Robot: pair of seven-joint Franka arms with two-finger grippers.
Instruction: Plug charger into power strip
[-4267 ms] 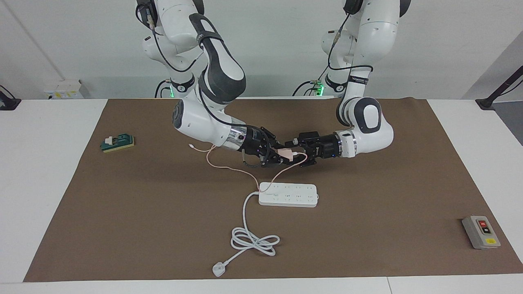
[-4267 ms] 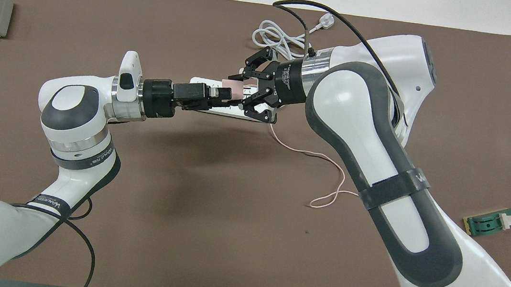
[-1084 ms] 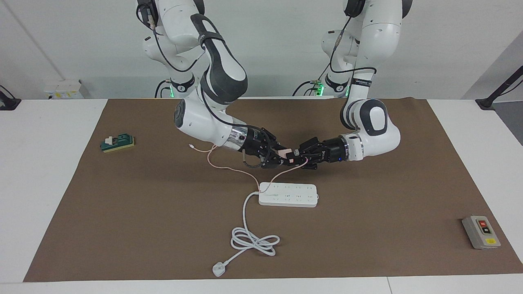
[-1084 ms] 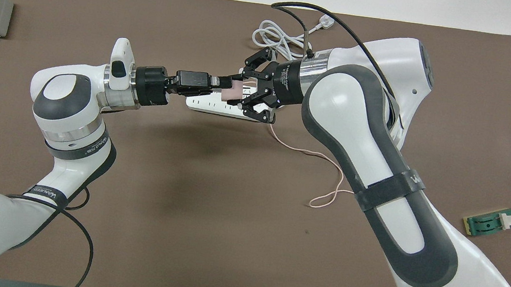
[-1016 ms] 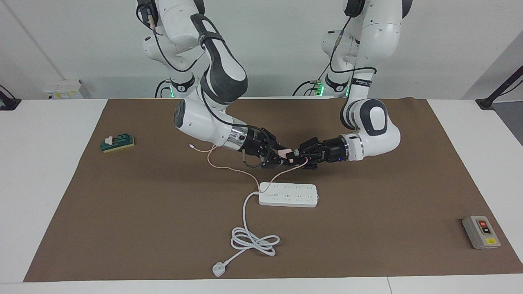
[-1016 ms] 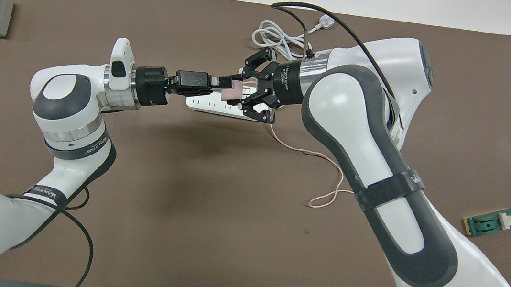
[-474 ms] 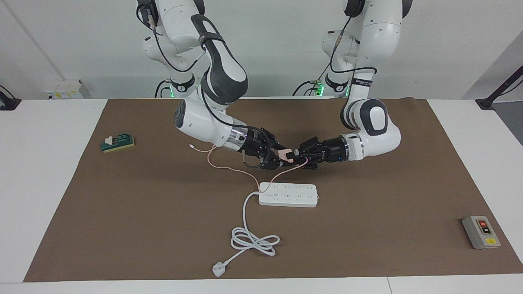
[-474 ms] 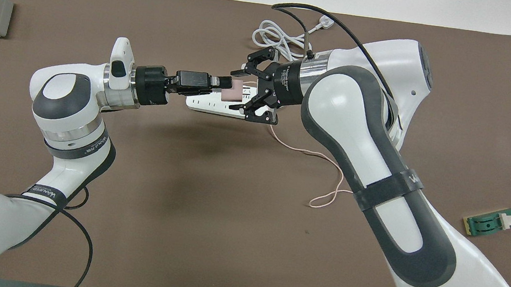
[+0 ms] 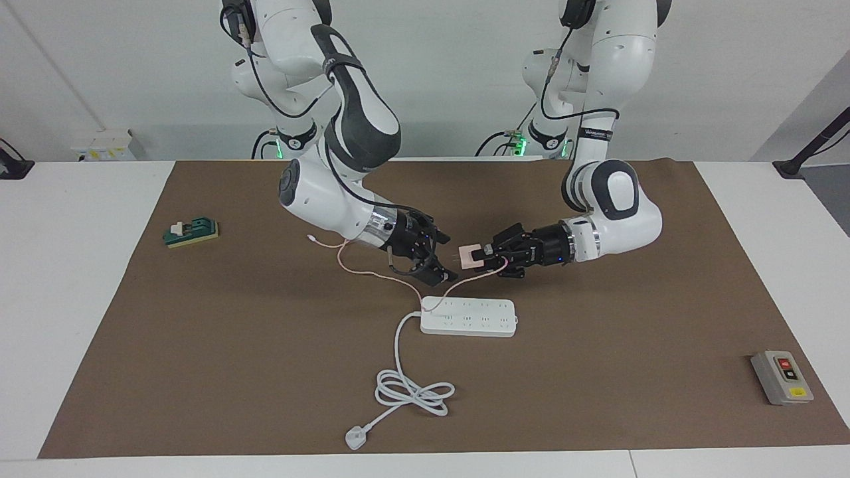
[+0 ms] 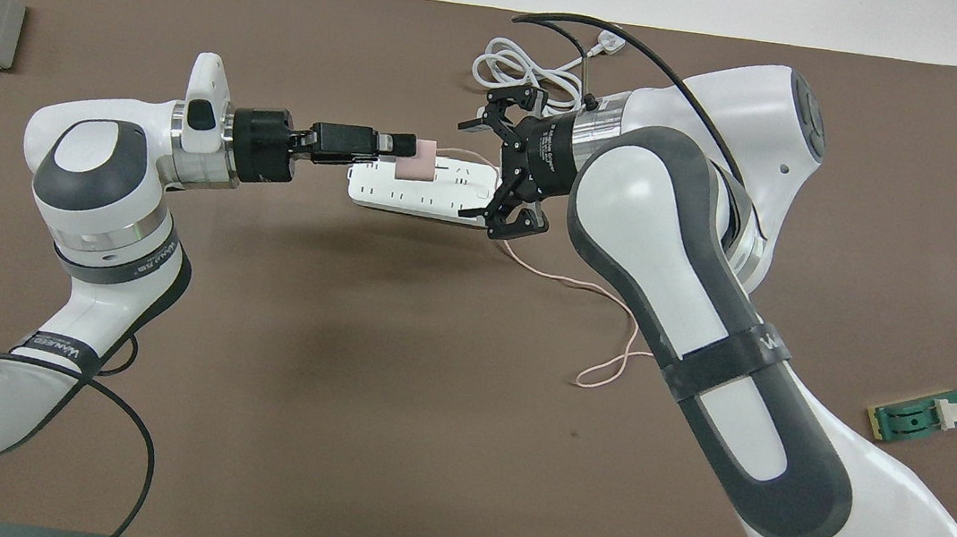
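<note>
My left pincer is pinched on the charger, holding it in the air over the brown mat just beside the power strip. In the overhead view the same pincer and the charger cover only a small part of the strip. My right pincer is spread wide and empty, just beside the charger but apart from it, its fingers splayed over the strip's corded end.

The surface is white with a large brown mat over most of it. The power strip lies flat near the mat's middle, its thick white cord coiled farther from me and ending in a white plug. A green block with a white switch sits toward my right arm's end, and a grey box with red and black buttons toward my left arm's end. A plain pale wall stands at my back.

The charger is a small pale-pink cube. Its prongs seem to point toward my right pincer, though I can hardly make them out. Its thin pink cable hangs down, crosses the strip's corded end and trails over the mat under my right arm.
</note>
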